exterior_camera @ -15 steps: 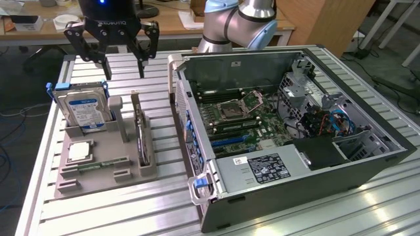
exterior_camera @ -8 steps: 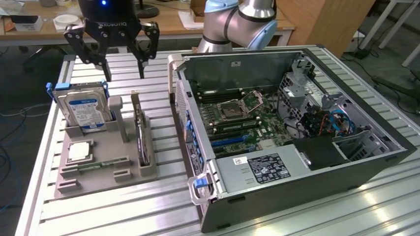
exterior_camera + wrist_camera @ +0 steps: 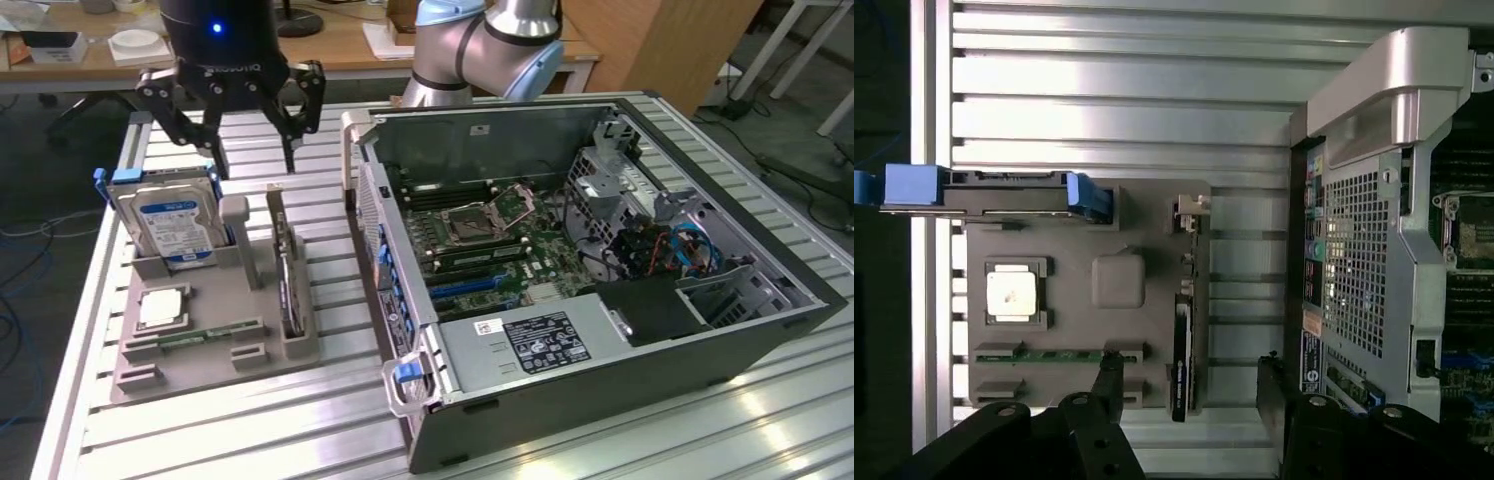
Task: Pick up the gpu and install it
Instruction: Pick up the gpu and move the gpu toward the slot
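Note:
The gpu (image 3: 284, 277) stands on edge in a slot of the grey holder (image 3: 200, 368), on the side nearer the computer case. It is a thin dark card with a silvery bracket at its far end. From above it reads as a narrow dark strip, the gpu (image 3: 1182, 345) in the holder (image 3: 1149, 215). My gripper (image 3: 254, 160) hangs open above the far end of the holder, empty. In the wrist view the gripper (image 3: 1192, 385) has its two black fingers (image 3: 1109, 375) astride the line of the card, well above it.
The open computer case (image 3: 587, 260) lies at the exterior view's right with its motherboard (image 3: 487, 240) exposed; its rear panel (image 3: 1364, 250) sits close beside the holder. A hard drive (image 3: 167, 220), a processor (image 3: 160, 308) and a memory stick (image 3: 207, 335) also sit in the holder. The table is slatted aluminium.

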`<state>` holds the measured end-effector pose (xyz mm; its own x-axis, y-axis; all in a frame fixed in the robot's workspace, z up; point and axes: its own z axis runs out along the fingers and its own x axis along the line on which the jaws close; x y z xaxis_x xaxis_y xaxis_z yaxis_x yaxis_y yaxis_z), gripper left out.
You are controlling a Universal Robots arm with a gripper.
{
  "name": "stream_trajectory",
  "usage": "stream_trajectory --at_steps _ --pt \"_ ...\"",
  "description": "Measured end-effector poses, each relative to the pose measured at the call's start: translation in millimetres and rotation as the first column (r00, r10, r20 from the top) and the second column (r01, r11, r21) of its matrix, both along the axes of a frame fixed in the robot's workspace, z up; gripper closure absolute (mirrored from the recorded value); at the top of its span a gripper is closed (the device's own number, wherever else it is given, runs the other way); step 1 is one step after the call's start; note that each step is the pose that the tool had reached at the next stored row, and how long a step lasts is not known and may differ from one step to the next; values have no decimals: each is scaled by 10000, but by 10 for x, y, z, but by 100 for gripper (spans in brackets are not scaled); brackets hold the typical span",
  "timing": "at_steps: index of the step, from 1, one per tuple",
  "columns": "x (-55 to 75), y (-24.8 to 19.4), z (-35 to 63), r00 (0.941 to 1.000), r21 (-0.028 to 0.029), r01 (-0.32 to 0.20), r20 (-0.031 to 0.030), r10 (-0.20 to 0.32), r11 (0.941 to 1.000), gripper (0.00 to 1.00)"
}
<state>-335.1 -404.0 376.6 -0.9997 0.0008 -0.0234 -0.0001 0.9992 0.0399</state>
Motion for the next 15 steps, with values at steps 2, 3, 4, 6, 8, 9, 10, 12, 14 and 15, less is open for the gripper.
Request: stream_trajectory --at_steps 2,3,4,6,8,9,10,12,14,15 --pt "0 -23 -28 10000 2 0 2 0 10000 35" --pt "1 -29 -41 10000 2 0 2 0 10000 35" --pt "1 -32 -55 10000 1 0 1 0 10000 35" --pt "1 -36 -86 10000 1 2 1 -2 10000 35" --pt "1 -40 -114 10000 1 1 2 -1 10000 35" --pt "2 -40 -124 10000 -1 1 2 -1 10000 35" --pt "2 -40 -133 10000 -2 1 0 -1 10000 35" --pt "1 -40 -150 10000 -1 0 1 0 10000 35" --pt "1 -40 -164 10000 -2 0 -5 0 10000 35" --pt "1 -40 -175 10000 -1 0 -6 0 10000 35"
